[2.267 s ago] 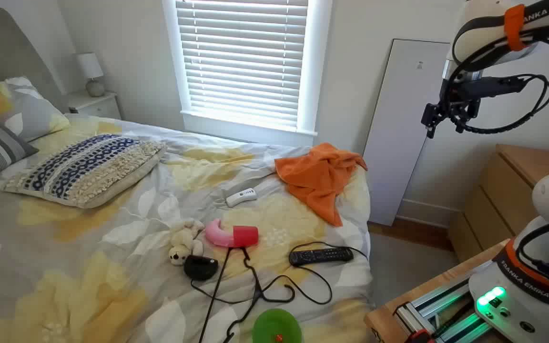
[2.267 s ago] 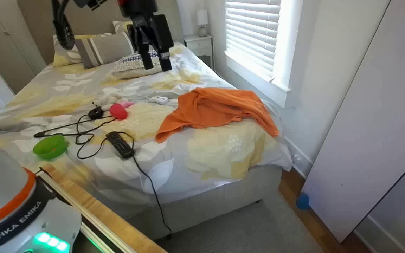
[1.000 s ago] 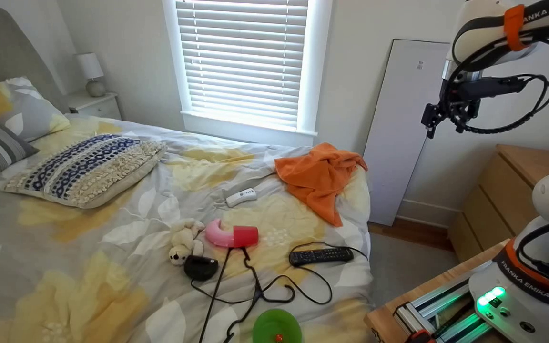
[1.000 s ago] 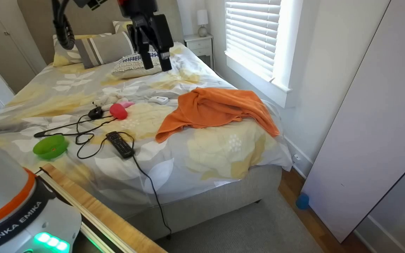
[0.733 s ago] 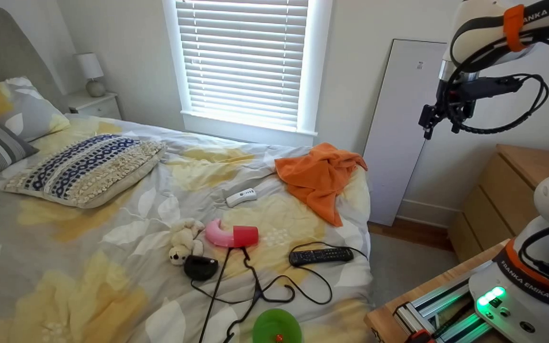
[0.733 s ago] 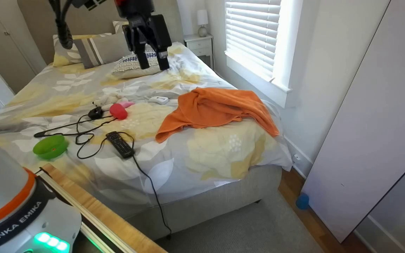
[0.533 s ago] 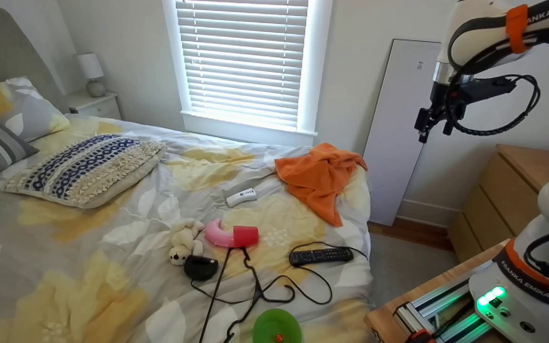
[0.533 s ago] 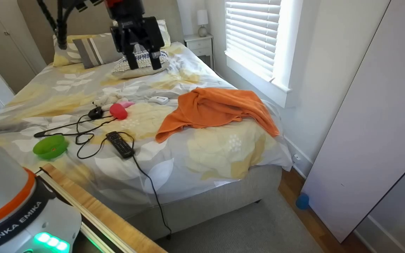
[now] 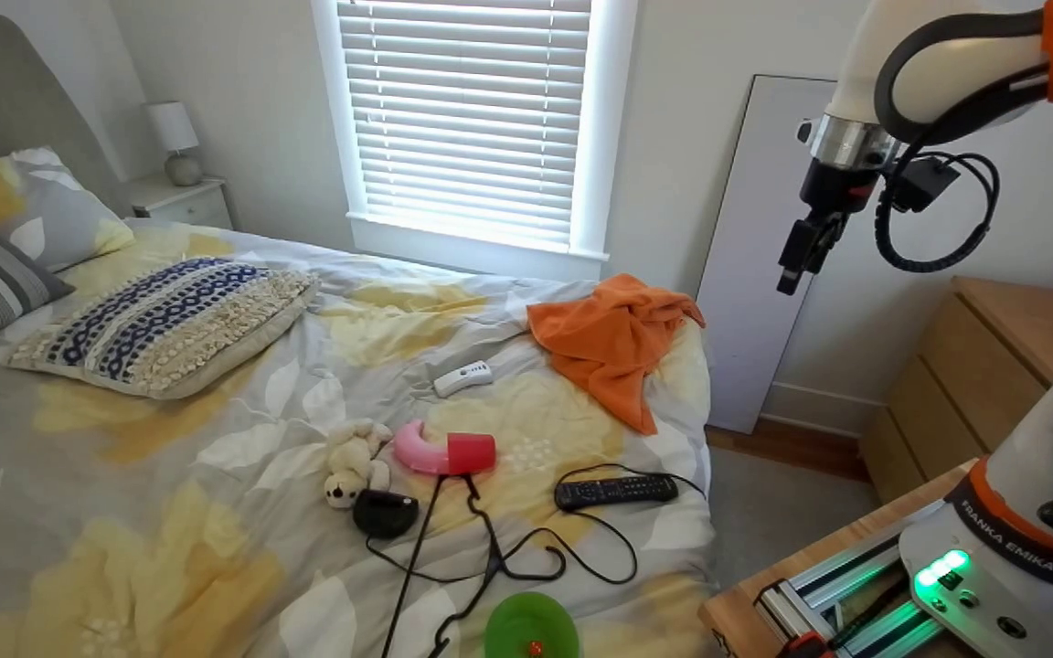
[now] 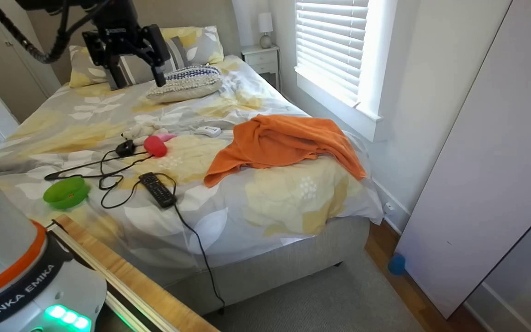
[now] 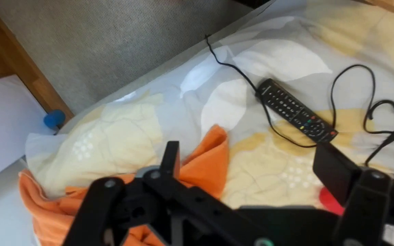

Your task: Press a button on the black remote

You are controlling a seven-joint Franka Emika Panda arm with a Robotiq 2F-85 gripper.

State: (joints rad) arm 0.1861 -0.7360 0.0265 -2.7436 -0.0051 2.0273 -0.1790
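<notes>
The black remote (image 9: 616,491) lies flat on the bed near its edge, buttons up, in both exterior views (image 10: 157,190). In the wrist view the remote (image 11: 296,110) lies right of the middle, its lower end just beyond the right finger's tip. My gripper (image 11: 246,152) is open with nothing between its fingers. In both exterior views the gripper (image 9: 790,281) (image 10: 138,83) hangs high in the air, well above the bed and apart from the remote.
A thin black cable (image 11: 268,118) runs around and against the remote. An orange cloth (image 9: 613,343), a light grey remote (image 9: 463,377), a red and pink object (image 9: 470,452), a black hanger (image 9: 494,559), a plush toy (image 9: 355,461) and a green bowl (image 9: 531,626) lie on the bed.
The arm has swung and turned at the wrist; the gripper has moved left and slightly down in an exterior view. It stays open. The remote and other things have not moved.
</notes>
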